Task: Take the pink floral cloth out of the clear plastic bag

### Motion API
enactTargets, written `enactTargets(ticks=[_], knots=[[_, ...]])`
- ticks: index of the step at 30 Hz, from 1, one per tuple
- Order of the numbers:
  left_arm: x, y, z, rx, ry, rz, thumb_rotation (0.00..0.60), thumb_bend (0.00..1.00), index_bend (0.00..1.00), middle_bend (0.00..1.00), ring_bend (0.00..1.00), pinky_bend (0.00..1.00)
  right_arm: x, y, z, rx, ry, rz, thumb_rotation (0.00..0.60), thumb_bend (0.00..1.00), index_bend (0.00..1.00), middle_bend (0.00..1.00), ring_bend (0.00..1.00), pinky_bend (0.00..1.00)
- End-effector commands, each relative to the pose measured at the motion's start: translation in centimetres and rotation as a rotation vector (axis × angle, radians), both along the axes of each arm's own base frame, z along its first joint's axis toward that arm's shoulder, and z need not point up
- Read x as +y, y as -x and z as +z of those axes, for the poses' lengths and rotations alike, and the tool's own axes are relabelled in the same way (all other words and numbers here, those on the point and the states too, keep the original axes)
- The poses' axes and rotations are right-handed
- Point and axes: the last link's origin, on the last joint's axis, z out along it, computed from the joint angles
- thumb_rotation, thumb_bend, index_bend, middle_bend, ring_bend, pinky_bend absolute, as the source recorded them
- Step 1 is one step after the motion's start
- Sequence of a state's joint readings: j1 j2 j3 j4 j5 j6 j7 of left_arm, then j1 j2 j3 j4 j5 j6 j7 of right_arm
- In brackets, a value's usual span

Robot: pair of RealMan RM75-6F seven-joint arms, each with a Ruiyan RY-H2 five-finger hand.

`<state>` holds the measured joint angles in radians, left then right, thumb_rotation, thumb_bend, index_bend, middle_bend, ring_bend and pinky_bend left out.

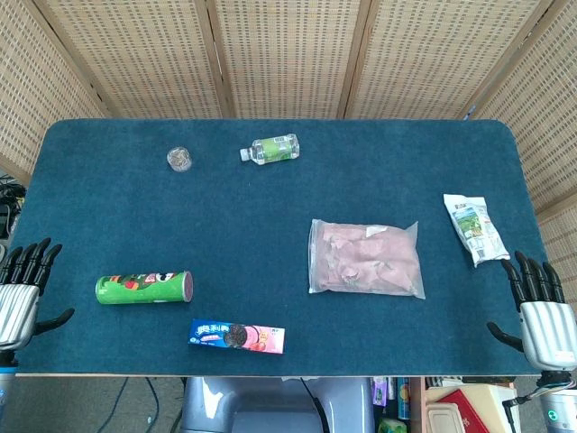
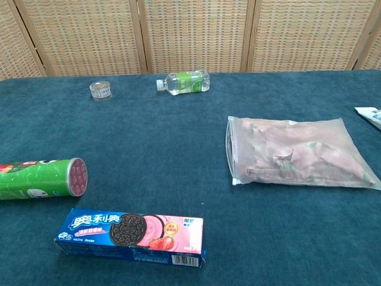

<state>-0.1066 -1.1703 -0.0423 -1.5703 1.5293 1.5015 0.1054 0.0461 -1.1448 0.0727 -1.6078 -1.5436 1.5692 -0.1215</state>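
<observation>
Right of the desk's (image 1: 270,216) centre lies the clear plastic bag (image 1: 365,259), flat, the pink floral cloth (image 2: 297,156) crumpled inside, its pattern hard to make out. At four o'clock the right hand (image 1: 541,311) rests empty, fingers spread; at eight o'clock the left hand (image 1: 22,293) likewise, partly cut off. Neither shows in the chest view.

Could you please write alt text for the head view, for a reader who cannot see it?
A clear plastic bag holding a pink floral cloth lies flat on a blue table, untouched. An open robot hand waits at each near corner, left and right; snacks and a bottle lie scattered around.
</observation>
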Motion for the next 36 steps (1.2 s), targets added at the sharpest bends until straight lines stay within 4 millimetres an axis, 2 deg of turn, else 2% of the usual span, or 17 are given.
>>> enactTargets(ticks=[1, 12, 16, 19, 23, 28, 30, 36], knots=[[0.0, 0.0, 0.1, -0.002, -0.003, 0.0, 0.6, 0.05, 0.0, 0.0, 0.0, 0.0, 0.1, 0.0, 0.0, 0.0, -0.002, 0.0, 0.6, 0.0, 0.0, 0.0, 0.0, 0.0], [0.0, -0.2, 0.0, 0.003, -0.007, -0.005, 0.6, 0.05, 0.0, 0.0, 0.0, 0.0, -0.1, 0.0, -0.3, 0.002, -0.022, -0.001, 0.6, 0.0, 0.0, 0.0, 0.0, 0.0], [0.0, -0.1, -0.1, 0.007, -0.005, 0.0, 0.6, 0.05, 0.0, 0.0, 0.0, 0.0, -0.9, -0.6, -0.9, -0.015, -0.066, 0.025, 0.6, 0.0, 0.0, 0.0, 0.0, 0.0], [0.2, 0.0, -0.2, 0.008, -0.007, 0.004, 0.6, 0.05, 0.0, 0.0, 0.0, 0.0, -2.6, -1.3, -1.6, -0.02, -0.121, 0.059, 0.6, 0.0, 0.0, 0.0, 0.0, 0.0], [0.4, 0.0, -0.2, 0.012, -0.011, 0.008, 0.6, 0.05, 0.0, 0.0, 0.0, 0.0, -5.8, -2.9, -2.5, -0.002, -0.194, 0.106, 0.6, 0.0, 0.0, 0.0, 0.0, 0.0], [0.7, 0.1, -0.5, 0.019, -0.01, 0.016, 0.6, 0.05, 0.0, 0.0, 0.0, 0.0, -9.5, -5.8, -4.1, -0.035, -0.299, 0.146, 0.6, 0.0, 0.0, 0.0, 0.0, 0.0], [0.8, 0.1, -0.6, 0.023, -0.008, 0.02, 0.6, 0.05, 0.0, 0.0, 0.0, 0.0, -11.5, -7.3, -5.2, -0.05, -0.36, 0.148, 0.6, 0.0, 0.0, 0.0, 0.0, 0.0], [1.1, 0.3, -0.7, 0.027, -0.009, 0.031, 0.6, 0.05, 0.0, 0.0, 0.0, 0.0, -14.8, -10.9, -8.8, -0.091, -0.501, 0.13, 0.6, 0.0, 0.0, 0.0, 0.0, 0.0]])
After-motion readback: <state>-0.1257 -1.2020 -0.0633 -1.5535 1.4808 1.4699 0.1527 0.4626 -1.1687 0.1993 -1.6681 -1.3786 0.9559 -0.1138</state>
